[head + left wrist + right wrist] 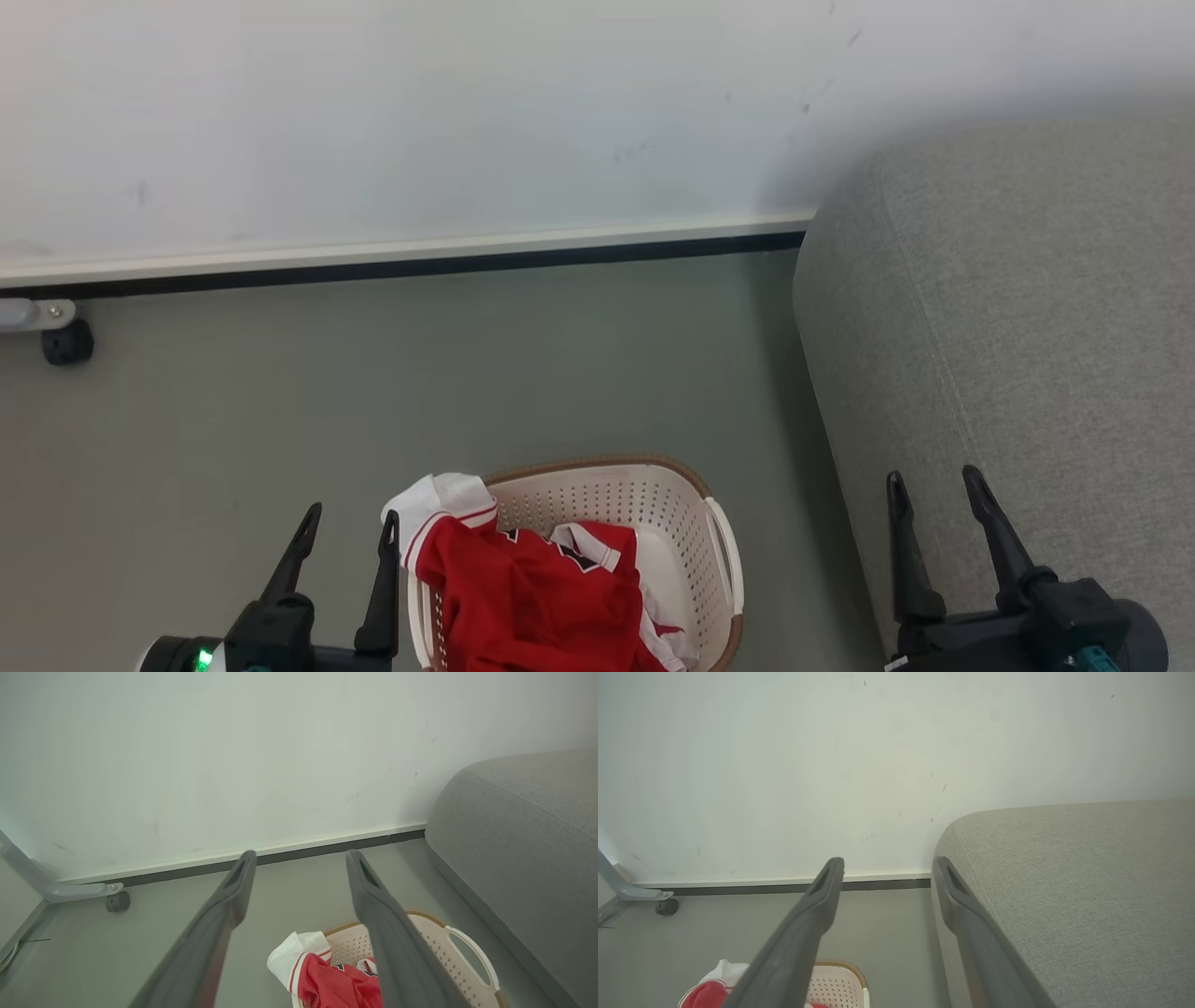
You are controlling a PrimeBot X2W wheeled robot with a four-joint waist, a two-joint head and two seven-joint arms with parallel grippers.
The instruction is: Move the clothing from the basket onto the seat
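Head view: one basket (597, 493) of clothing (523, 597), one seat (1027, 327), left end effector (354, 513) and right end effector (934, 476) both gaping.

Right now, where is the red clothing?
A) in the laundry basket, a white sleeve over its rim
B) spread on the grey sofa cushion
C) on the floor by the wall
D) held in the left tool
A: the red clothing lies piled inside the laundry basket, a white sleeve draped over its rim.

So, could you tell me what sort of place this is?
Probably a living room or a mock-up of one: a grey sofa seat by a white wall, and a laundry basket of red clothing on the floor.
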